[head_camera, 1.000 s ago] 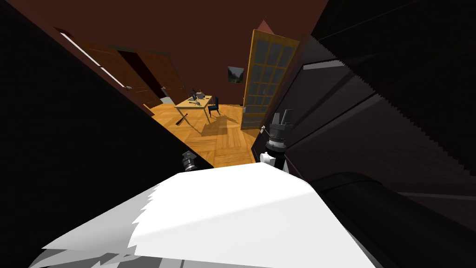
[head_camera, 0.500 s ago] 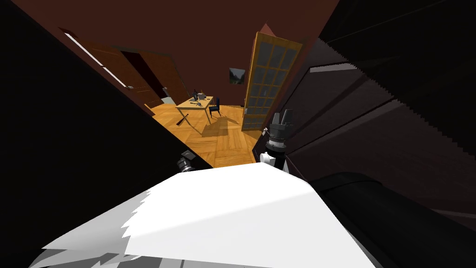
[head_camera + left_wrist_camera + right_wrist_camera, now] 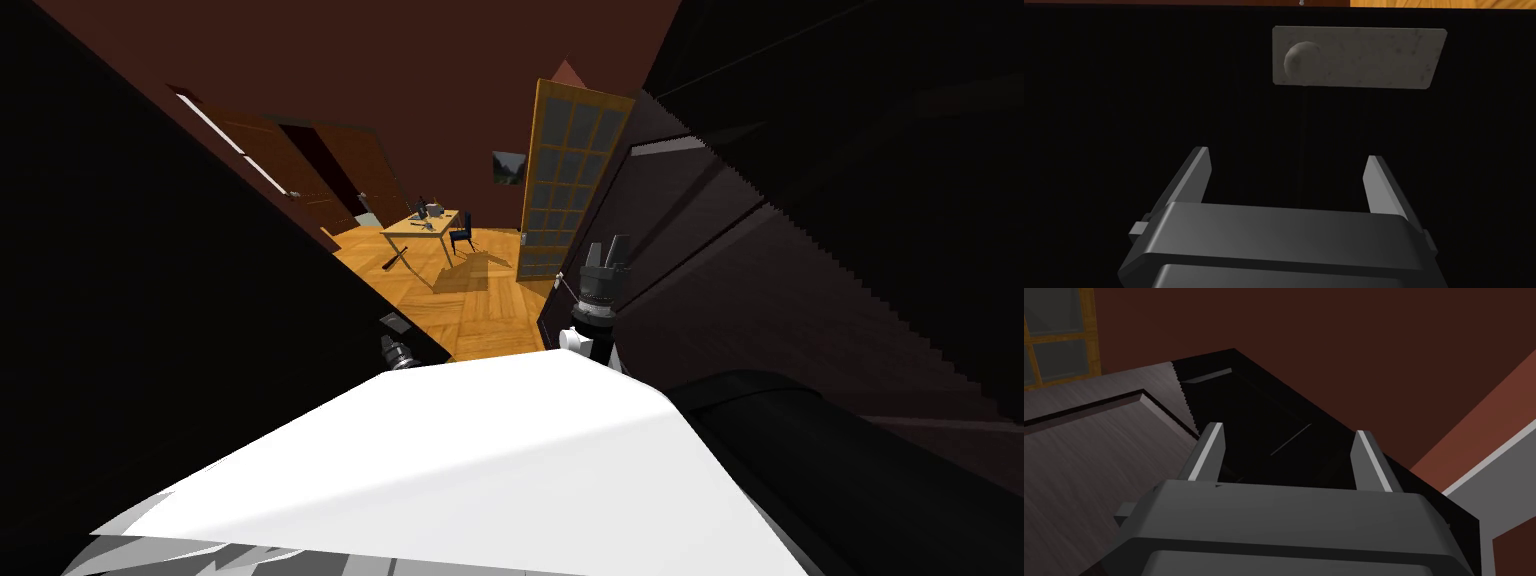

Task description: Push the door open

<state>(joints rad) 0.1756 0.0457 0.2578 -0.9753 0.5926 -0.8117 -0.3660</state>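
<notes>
The right gripper [image 3: 608, 246] is raised just right of the frame's centre, its two blades standing apart with nothing between them, close against the dark door [image 3: 700, 230]. In the right wrist view the same open gripper [image 3: 1289, 430] points along the door [image 3: 1099, 433], but I can't tell whether the blades touch it.

The door fills the right half of the head view, swung aside from the gap ahead. It is dark grey with a faint streaked grain and recessed panels. Its upper right part falls into shadow so deep that the panel lines are barely visible. A small pale fitting [image 3: 565, 283] sits at its far edge, too small to make out.

The left gripper [image 3: 397, 350] is low, left of centre, mostly hidden by my white body, in front of a black surface [image 3: 150, 300]. In its wrist view the left gripper [image 3: 1287, 155] has its fingers spread wide and empty, facing that black surface [image 3: 1124, 100]. A mottled grey plate [image 3: 1374, 57] with a round knob [image 3: 1302, 56] is set ahead of them.

Through the gap lies a wooden floor [image 3: 480, 310]. On it stand a small table [image 3: 425, 225] with clutter I can't identify and a dark chair [image 3: 461, 230]. To the right of them is a wood-framed glazed door [image 3: 565, 180], and a picture [image 3: 508, 167] hangs on the brown wall.
</notes>
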